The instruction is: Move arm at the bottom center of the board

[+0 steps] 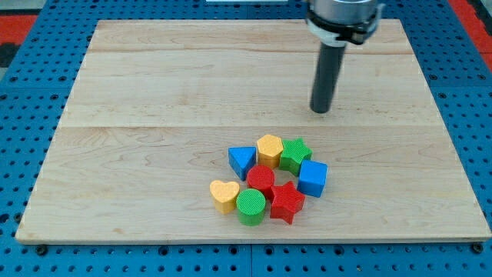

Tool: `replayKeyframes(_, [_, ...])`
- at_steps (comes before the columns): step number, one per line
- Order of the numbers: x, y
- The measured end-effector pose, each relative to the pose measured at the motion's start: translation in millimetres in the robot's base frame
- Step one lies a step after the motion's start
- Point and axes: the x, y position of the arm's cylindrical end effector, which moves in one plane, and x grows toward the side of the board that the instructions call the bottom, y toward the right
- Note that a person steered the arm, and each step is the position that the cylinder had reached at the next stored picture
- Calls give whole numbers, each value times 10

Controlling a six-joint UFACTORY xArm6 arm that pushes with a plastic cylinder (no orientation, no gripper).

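My tip [320,110] touches the wooden board [154,115] right of centre, above the cluster of blocks and apart from it. The cluster sits at the lower middle of the board: a blue triangle [241,161], a yellow hexagon [270,148], a green star [294,154], a blue cube [313,178], a red round block [260,181], a red star [287,202], a green cylinder [250,206] and a yellow heart [224,195]. The green star is the block closest to the tip.
The board lies on a blue perforated table [31,92]. The arm's grey housing [343,17] hangs over the board's top edge at the right.
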Motion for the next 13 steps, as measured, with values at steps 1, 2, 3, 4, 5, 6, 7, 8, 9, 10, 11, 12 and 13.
replayKeyframes(1, [3,5])
replayKeyframes(2, [18,5])
replayKeyframes(3, [22,5])
replayKeyframes(4, [456,5])
replayKeyframes(5, [667,5])
replayKeyframes(6, [586,238])
replayKeyframes(7, [1129,358])
replayKeyframes(8, [1192,331])
replayKeyframes(9, [1968,36])
replayKeyframes(10, [2049,-4])
replayKeyframes(11, [2054,-4])
replayKeyframes(12, [2046,-7])
replayKeyframes(13, [2044,-20])
